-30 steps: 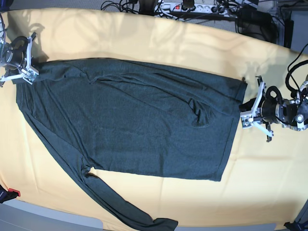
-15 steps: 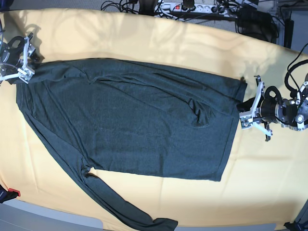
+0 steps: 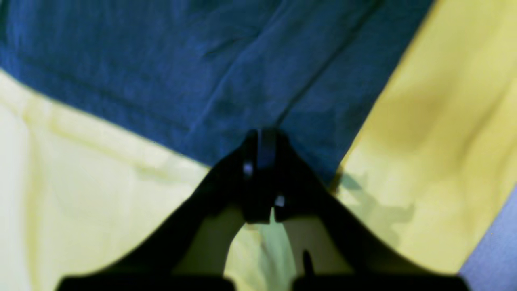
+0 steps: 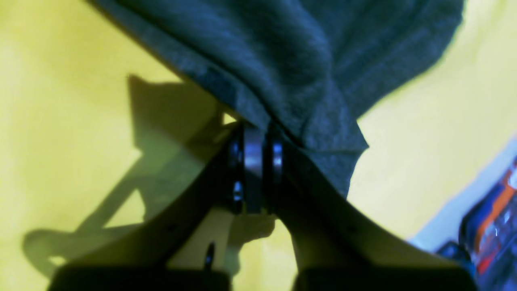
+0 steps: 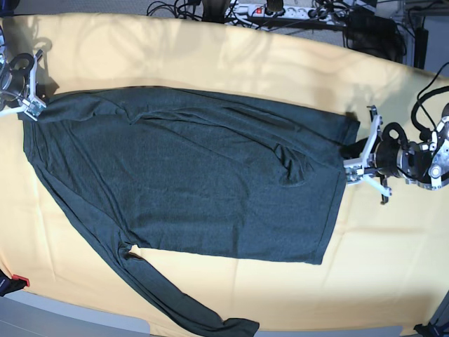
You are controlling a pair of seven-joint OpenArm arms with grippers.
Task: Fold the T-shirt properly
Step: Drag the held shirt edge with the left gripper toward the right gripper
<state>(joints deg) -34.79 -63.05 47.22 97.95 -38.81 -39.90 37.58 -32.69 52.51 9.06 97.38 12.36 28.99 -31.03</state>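
Base view: your T-shirt (image 5: 189, 175) lies spread on the table (image 5: 231, 63), one sleeve trailing; left gripper (image 5: 349, 168) and right gripper (image 5: 31, 109) clenched on opposite edges; folds remain.

Dark teal-grey heathered T-shirt (image 5: 196, 182) spread flat across yellow surface (image 5: 231, 56), lightly wrinkled, one long sleeve trailing diagonally toward near edge, hem end at right.

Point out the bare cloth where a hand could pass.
Free: the yellow cloth strip beyond the T-shirt, and the near patch right of its trailing sleeve. Crowded: both shirt ends, at the left pincer and right pincer.
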